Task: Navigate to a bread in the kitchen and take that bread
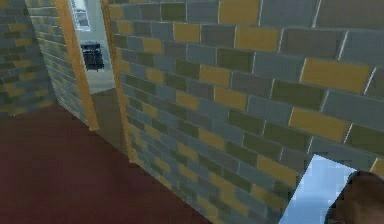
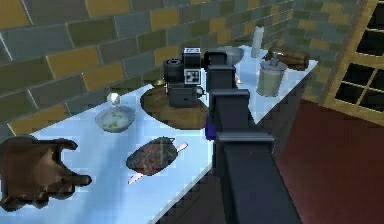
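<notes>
My hand (image 2: 176,82) at the pale worktop (image 2: 105,150) — grip I can't tell; clear glass bowl (image 2: 115,120) holds something greenish.

A bench (image 2: 90,150) along a brick wall (image 2: 70,45) carries a round brown board (image 2: 158,104), a bowl (image 2: 115,118) and a pale canister (image 2: 268,78).

Dark grey square arm (image 2: 245,150) in stepped segments.
</notes>
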